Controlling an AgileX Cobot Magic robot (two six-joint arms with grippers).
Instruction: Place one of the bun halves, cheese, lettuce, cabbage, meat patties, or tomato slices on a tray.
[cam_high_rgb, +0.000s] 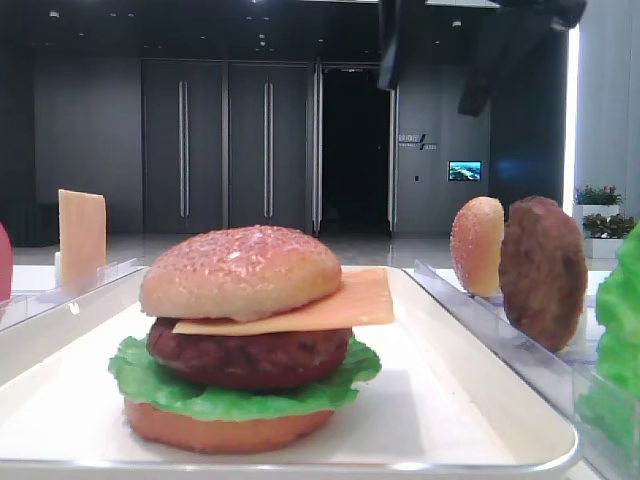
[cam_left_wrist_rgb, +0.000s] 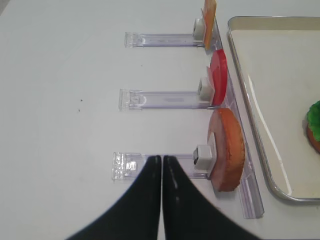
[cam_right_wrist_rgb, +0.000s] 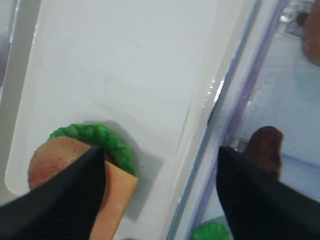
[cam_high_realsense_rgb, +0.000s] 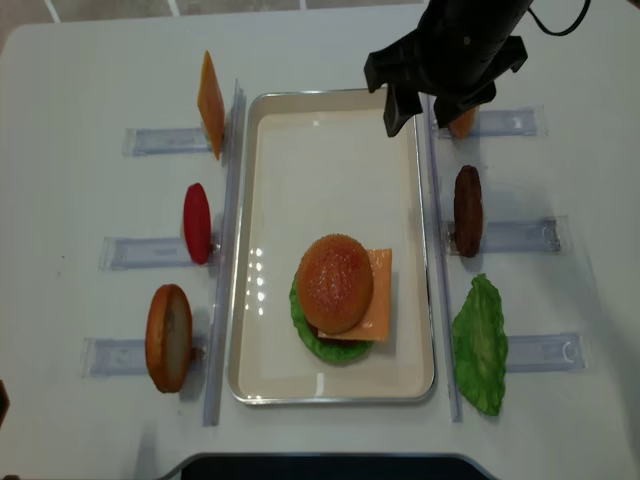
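Note:
A white tray (cam_high_realsense_rgb: 250, 250) holds a stacked burger: a speckled bun half (cam_high_rgb: 240, 270) on top, then cheese (cam_high_rgb: 355, 300), a meat patty (cam_high_rgb: 250, 355), lettuce (cam_high_rgb: 240, 392) and a flat bottom bun. My right gripper (cam_high_realsense_rgb: 420, 115) hangs open and empty over the tray's far right rim. In its wrist view the burger's bun (cam_right_wrist_rgb: 52, 160) lies under the left finger. My left gripper (cam_left_wrist_rgb: 161, 161) is shut and empty, over bare table left of the racks. Spare pieces stand in the racks: a bun half (cam_high_rgb: 477, 245), a patty (cam_high_realsense_rgb: 467, 210), lettuce (cam_high_realsense_rgb: 480, 345), a tomato slice (cam_high_realsense_rgb: 197, 222) and cheese (cam_high_realsense_rgb: 210, 103).
Clear plastic racks (cam_high_realsense_rgb: 225, 250) line both long sides of the tray, with stop rails (cam_left_wrist_rgb: 160, 99) reaching outward. An orange bun piece (cam_left_wrist_rgb: 227, 148) stands in the nearest left rack. The right arm's dark body hides part of the far right rack.

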